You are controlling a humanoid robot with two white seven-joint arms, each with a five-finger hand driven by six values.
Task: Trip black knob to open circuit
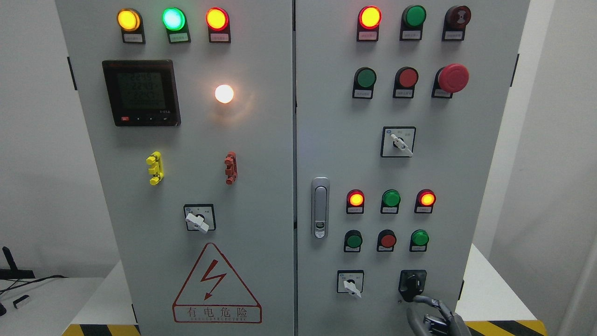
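Grey steel cabinet (261,154), two doors, fills the head view.

Left door: three lit lamps along the top, amber (128,19), green (173,18), red-orange (217,18). Below them a dark digital meter (141,92), with a white lamp (224,94) glowing to its right. Further down, a yellow clip (155,168) and a red clip (231,167). Under those, a white-handled selector switch (199,218), then a red triangular hazard sign (216,284) with a lightning bolt.

Right door: a lit red lamp (370,17) at the top, with an unlit green one and a dark red buzzer beside it. Next row has green and red push buttons and a red mushroom stop button (452,78). A second selector (399,142) sits mid-door. A silver door latch (320,207) stands near the seam. Two more rows of lamps and buttons follow. The bottom row has a small white selector (350,282) and, right of it, the black knob (412,283) on its black plate, low on the right door.

Right hand (431,312) comes up from the bottom edge, right of the middle. Its grey fingers (426,301) reach to just under the black knob, and the uppermost fingertip is touching or nearly touching its lower edge. Fingers look loosely curled. They do not wrap the knob. Much of the hand is cut off by the picture edge.

White table (494,289) carries the cabinet, with yellow-black hazard tape (506,327) along its front.
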